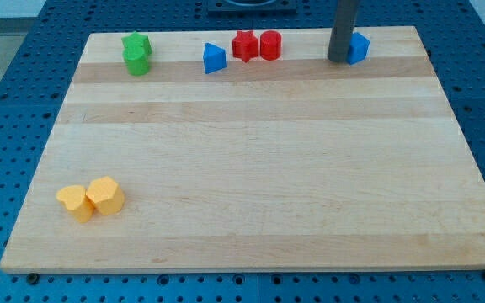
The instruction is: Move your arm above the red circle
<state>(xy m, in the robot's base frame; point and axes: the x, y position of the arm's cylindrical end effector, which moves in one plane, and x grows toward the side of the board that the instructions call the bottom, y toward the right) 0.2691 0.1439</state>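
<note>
The red circle (270, 45) is a short red cylinder near the view's top edge of the wooden board (251, 151), touching a red star block (244, 45) on its left. My tip (339, 59) is the lower end of a dark rod at the view's top right. It rests to the right of the red circle, about a block's width and more away, and touches a blue block (359, 47) on the tip's right.
A blue triangular block (214, 58) lies left of the red star. Two green blocks (136, 52) sit together at the top left. Two yellow blocks (91, 199) sit together at the bottom left. Blue pegboard surrounds the board.
</note>
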